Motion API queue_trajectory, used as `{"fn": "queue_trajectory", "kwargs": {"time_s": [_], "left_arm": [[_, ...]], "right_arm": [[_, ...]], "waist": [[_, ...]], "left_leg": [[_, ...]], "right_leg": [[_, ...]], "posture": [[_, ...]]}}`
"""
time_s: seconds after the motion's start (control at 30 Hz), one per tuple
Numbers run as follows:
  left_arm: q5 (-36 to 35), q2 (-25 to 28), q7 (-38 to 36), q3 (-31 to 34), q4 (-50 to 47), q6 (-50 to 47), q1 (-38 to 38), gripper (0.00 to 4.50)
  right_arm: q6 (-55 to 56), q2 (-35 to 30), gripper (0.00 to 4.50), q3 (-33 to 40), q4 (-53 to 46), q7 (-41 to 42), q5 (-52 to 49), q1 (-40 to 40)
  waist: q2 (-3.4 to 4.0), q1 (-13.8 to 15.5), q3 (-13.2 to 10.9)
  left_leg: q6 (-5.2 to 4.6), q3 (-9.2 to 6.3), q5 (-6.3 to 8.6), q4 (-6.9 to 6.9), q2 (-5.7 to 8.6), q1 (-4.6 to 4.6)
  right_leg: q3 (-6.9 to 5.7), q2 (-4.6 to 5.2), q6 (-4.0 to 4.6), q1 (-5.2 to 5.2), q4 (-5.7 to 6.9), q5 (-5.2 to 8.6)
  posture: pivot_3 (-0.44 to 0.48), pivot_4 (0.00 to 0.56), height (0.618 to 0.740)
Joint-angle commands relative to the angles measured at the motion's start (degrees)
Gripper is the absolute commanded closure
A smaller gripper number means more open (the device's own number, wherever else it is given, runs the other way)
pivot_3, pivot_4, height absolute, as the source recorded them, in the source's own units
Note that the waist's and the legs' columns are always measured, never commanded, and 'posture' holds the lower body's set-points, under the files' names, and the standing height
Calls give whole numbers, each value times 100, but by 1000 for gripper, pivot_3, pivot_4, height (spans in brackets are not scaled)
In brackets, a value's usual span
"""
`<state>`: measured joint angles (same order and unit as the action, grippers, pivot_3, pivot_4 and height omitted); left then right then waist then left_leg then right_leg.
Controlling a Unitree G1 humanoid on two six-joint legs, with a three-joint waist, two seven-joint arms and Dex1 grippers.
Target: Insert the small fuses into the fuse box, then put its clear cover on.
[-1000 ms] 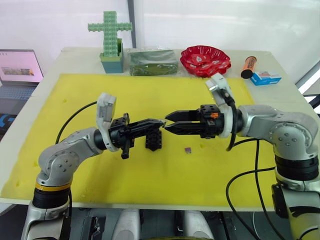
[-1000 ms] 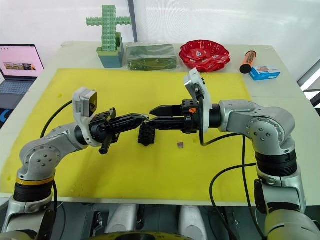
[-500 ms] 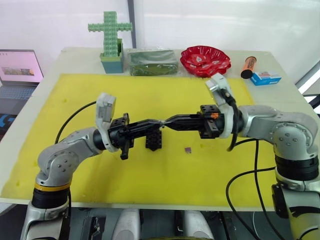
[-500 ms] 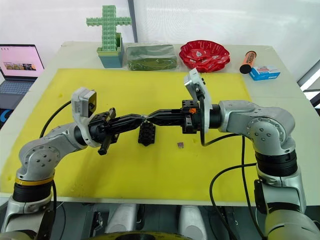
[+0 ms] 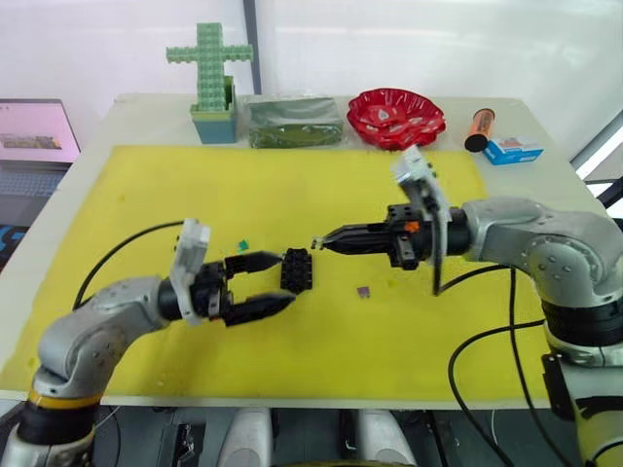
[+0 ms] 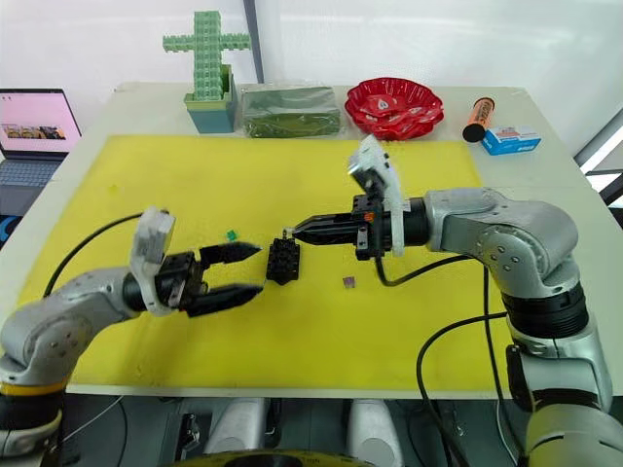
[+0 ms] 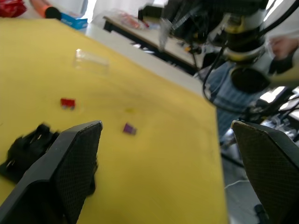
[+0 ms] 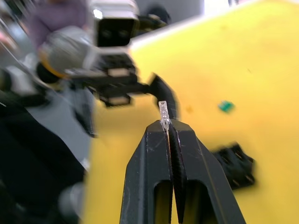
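While clamped on grey fuse (image 8: 163, 112), right gripper (image 6: 295, 230) hovered just right of fuse box (image 6: 283, 261); left gripper (image 6: 243, 274) spread open, empty, beside box.

The fuse box (image 5: 297, 269) is standing on the yellow mat (image 5: 117, 195), hemmed in from two sides: the left gripper (image 5: 263, 282) is spreading its fingers just beside it, and the right gripper (image 5: 321, 243), pinched on a pale grey fuse (image 8: 163, 111), is hovering just above its far corner. A green fuse (image 5: 242, 244) is lying near the left gripper's upper finger, a purplish fuse (image 5: 364, 291) is sitting below the right gripper, and a red fuse (image 7: 67, 102) and the clear cover (image 7: 90, 60) are lying further out. The mat's near strip is lying open for a gripper to pass
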<state>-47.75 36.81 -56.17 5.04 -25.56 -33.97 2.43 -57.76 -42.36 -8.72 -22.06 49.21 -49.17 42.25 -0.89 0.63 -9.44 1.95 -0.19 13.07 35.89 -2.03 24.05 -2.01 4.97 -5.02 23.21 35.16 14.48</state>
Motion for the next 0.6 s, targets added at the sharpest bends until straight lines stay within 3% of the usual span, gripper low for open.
{"fn": "queue_trajectory", "kwargs": {"time_s": [0.03,0.33,0.6], "left_arm": [[711,-435,287,-174,-169,889,-251,38],[2659,-1376,868,-662,889,3212,-542,38],[3005,-1700,839,-887,1633,4015,-487,38]], "right_arm": [[450,54,4500,-451,-266,-36,738,186],[1351,261,4500,-1301,-59,111,2107,45],[1519,526,4500,-1430,74,182,2502,-98]], "waist": [[-1,28,0],[-2,14,3],[-2,13,4]], "left_leg": [[0,-1,0,1,0,2],[1,3,0,13,4,4],[0,4,0,14,4,3]], "right_leg": [[-1,0,0,-2,0,0],[7,3,1,-5,0,-1],[7,3,-18,-6,3,-12]], "posture": [[0,150,740],[0,150,740],[0,150,740]]}}
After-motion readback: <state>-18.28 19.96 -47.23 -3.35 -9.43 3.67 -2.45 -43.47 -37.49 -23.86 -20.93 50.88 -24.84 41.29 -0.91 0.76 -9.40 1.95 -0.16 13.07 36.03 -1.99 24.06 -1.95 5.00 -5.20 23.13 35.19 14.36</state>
